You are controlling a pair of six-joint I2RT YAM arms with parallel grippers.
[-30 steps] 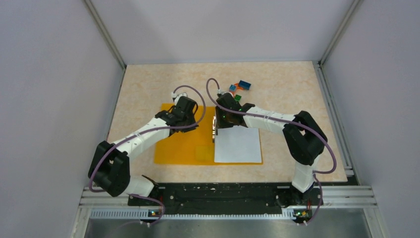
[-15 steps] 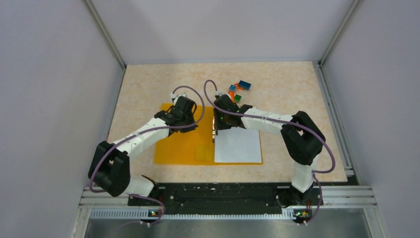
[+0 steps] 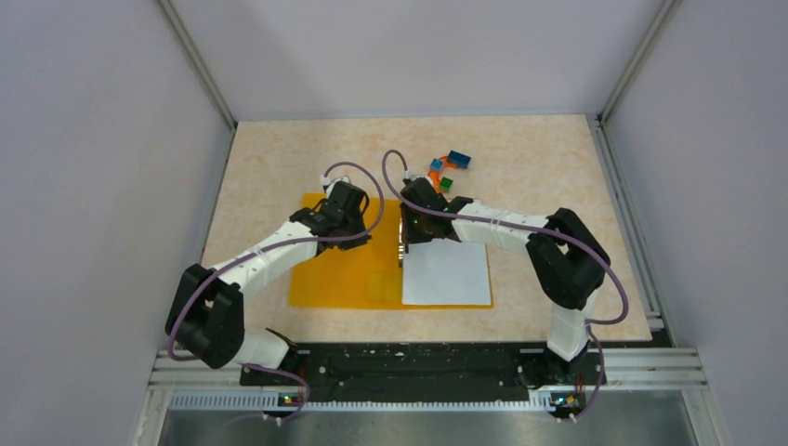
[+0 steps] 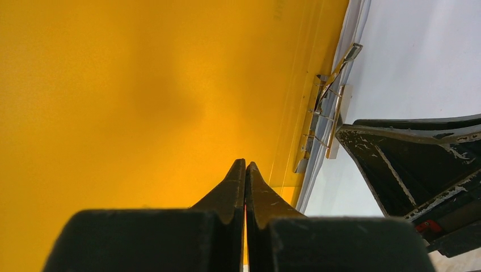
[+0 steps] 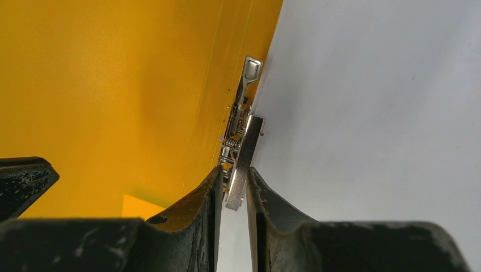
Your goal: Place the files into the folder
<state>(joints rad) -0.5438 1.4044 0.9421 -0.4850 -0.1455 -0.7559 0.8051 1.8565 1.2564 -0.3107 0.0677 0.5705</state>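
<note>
Firstly, the clenched left gripper point(image 4: 245, 165) hovers over the open folder point(image 4: 142, 85). At its spine, the right gripper point(image 5: 233, 177) straddles the clip point(image 5: 243, 148), though not yet pinching it. The papers point(image 5: 368, 113) lie on the folder's right half, so next probably comes working the clip without shifting them.

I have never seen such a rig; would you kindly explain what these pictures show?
This is a robot: a left arm and a right arm bolted at the near edge of a table. The wide picture comes from a fixed camera overhead; each close-up comes from a camera on one wrist. On it lies an open orange folder with white sheets on its right half; small coloured blocks sit behind. The left claw is shut over the folder's cover. The right claw is part open around the metal clip.
</note>
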